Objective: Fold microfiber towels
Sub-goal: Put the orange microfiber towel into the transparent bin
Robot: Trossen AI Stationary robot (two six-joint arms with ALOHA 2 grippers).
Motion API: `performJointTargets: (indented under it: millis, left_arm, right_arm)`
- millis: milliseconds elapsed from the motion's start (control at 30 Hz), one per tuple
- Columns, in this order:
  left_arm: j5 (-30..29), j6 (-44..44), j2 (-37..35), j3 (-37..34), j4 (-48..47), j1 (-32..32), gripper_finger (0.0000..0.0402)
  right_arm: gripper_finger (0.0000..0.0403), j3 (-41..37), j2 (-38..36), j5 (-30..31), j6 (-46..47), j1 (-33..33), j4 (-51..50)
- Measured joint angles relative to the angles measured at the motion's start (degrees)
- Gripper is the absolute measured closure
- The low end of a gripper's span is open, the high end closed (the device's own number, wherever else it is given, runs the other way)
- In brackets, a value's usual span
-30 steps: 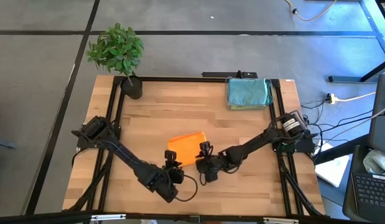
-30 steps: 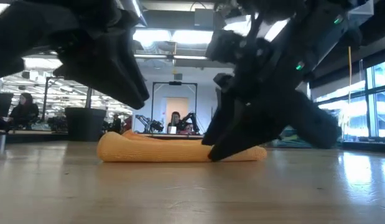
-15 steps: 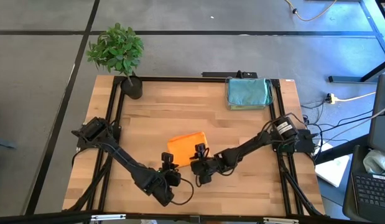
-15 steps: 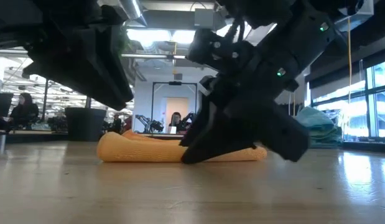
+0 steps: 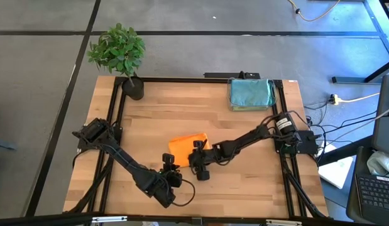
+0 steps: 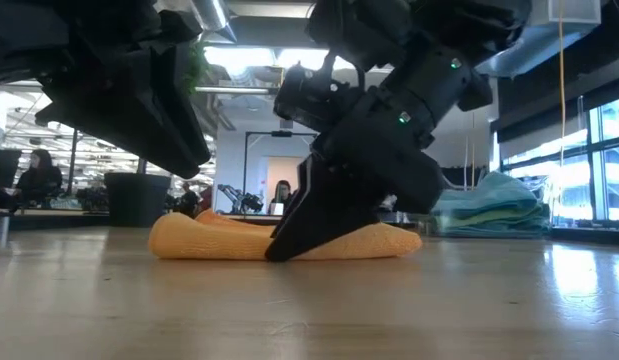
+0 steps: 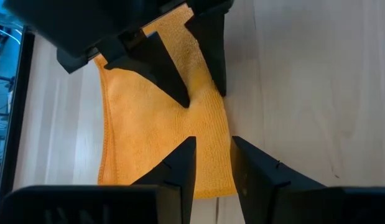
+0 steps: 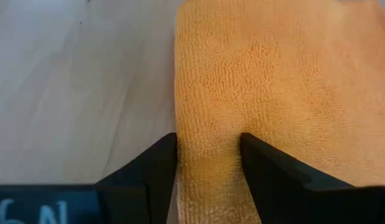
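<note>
Low over the folded orange microfiber towel [image 5: 186, 147], the right gripper [image 5: 195, 164] presses its parted fingers onto the cloth's edge, while the left gripper [image 5: 169, 169] hovers narrowly open beside it.

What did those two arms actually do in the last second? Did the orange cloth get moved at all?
The right gripper slid leftward across the table onto the near edge of the orange towel, its fingers open astride the edge. In the low view the towel's near edge shifted slightly left. The left gripper drew back a little and hovers just off the towel's edge, holding nothing. The stacked towels at the far corner and the potted plant did not move.
</note>
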Motion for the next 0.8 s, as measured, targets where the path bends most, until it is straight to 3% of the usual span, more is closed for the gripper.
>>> performJointTargets:
  millis: [133,333,433,600,800]
  left_arm:
    - [-0.01,-0.02,0.0,0.0,-0.06,-0.08,0.0311]
    - [-0.01,-0.19,0.0,0.0,-0.07,-0.08,0.0311]
    - [-0.01,-0.19,0.0,0.0,-0.09,-0.06,0.0311]
    - [-0.01,-0.2,0.0,0.0,-0.14,-0.06,0.0311]
    - [-0.01,-0.24,0.0,0.0,-0.16,-0.06,0.0311]
  right_arm:
    - [0.0223,0.0,-0.11,-2.83,1.58,-0.85,-0.67]
    - [0.0236,0.0,-0.13,-2.2,1.02,-0.81,-0.69]
    - [0.0275,0.0,-0.13,-0.8,-0.19,0.02,-0.65]
    - [0.0383,0.0,-0.13,0.43,-2.06,1.84,-0.87]
    - [0.0392,-0.09,-0.43,0.73,-3.56,2.61,-1.1]
